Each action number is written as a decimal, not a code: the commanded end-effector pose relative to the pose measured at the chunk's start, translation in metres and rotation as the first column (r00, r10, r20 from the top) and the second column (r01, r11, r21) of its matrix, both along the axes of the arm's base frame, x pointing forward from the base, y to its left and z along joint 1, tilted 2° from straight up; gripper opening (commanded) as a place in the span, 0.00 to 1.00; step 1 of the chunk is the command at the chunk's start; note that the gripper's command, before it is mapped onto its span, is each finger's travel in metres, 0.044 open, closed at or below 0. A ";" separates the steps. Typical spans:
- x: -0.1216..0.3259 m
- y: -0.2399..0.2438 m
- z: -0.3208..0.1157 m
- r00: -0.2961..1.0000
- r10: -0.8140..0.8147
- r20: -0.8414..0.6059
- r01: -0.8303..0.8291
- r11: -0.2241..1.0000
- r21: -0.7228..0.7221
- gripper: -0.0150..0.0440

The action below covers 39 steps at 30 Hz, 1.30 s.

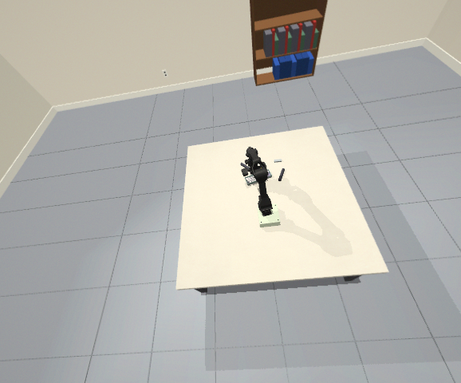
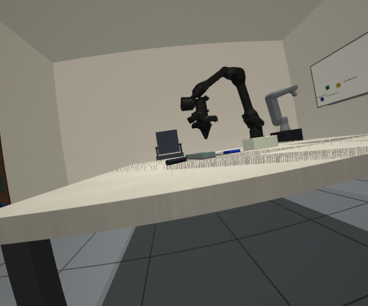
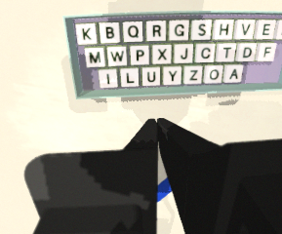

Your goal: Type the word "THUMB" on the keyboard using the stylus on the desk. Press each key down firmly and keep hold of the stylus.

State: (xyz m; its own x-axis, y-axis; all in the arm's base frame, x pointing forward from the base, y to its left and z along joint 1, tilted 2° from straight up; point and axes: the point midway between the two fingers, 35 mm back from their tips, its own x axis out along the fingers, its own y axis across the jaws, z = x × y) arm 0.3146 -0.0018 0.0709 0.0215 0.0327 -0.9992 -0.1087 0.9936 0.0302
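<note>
- Presently, one black parallel-jaw gripper (image 2: 205,137) (image 3: 155,126): pressed together at the tips, pinching nothing, above the desk.
- One slim blue rod (image 2: 231,151) (image 3: 164,191), probably your stylus: lying on the desk, at the near side of the shallow teal-framed keyboard with white lettered keys (image 1: 248,183) (image 2: 200,155) (image 3: 155,94); material uncertain.
- One dark cylindrical rod (image 1: 281,174), right of the keyboard: a rival candidate you should rule out.
- Expected handling: light, stiff, rather slippery, apt to roll if you nudge it.
- Suggested hold: open, straddle the barrel squarely, grip above the writing end; leave that end protruding.
- Hazard: firm key presses could tilt a loosely held barrel.
</note>
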 end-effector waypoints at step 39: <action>-0.147 -0.022 -0.038 0.616 -0.640 0.460 0.700 0.712 0.054 0.51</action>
